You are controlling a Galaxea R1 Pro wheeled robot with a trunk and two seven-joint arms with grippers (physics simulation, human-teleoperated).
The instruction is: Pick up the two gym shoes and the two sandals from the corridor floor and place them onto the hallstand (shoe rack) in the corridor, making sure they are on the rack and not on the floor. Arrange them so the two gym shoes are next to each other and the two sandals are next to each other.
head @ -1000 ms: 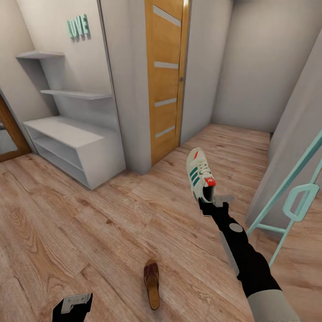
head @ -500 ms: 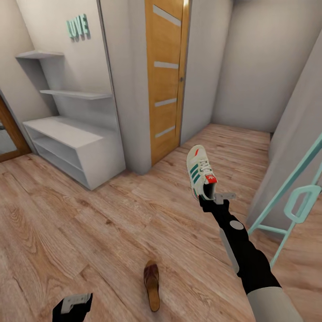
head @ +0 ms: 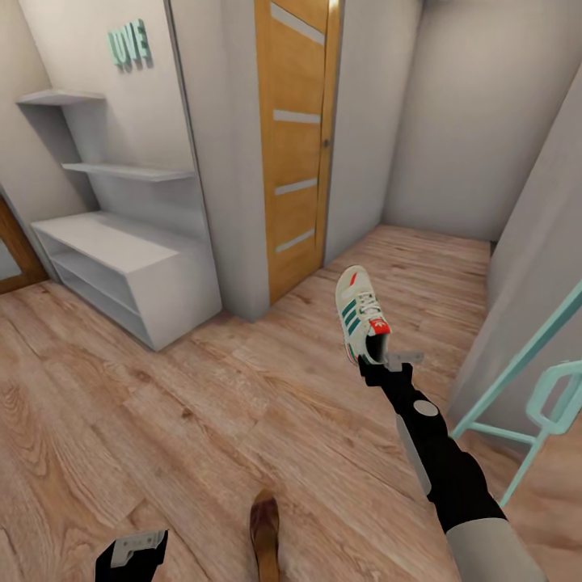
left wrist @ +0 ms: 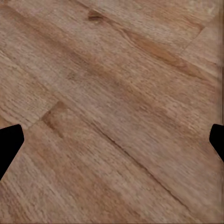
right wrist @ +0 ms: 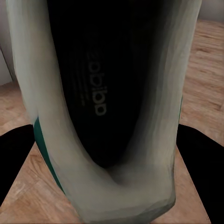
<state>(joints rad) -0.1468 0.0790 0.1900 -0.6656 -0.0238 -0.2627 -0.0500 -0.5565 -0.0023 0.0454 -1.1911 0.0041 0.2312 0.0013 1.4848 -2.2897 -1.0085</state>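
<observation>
My right gripper is shut on the heel of a white gym shoe with green stripes, held above the corridor floor, toe pointing away. The right wrist view looks straight into that gym shoe's dark opening. One brown sandal lies on the floor at the head view's lower edge, partly cut off. The light grey hallstand stands at the left against the wall, bench and shelves bare. My left gripper hangs low at the bottom left, its fingers wide apart over bare planks.
A wooden door with glass strips stands right of the hallstand behind a grey wall corner. A teal metal frame leans at the right beside a grey wall. The corridor runs on past the door.
The whole view has shifted: the hallstand sits further left and the sandal has slid toward the bottom edge, so the camera moved forward. The right gripper still holds the gym shoe the same way.
</observation>
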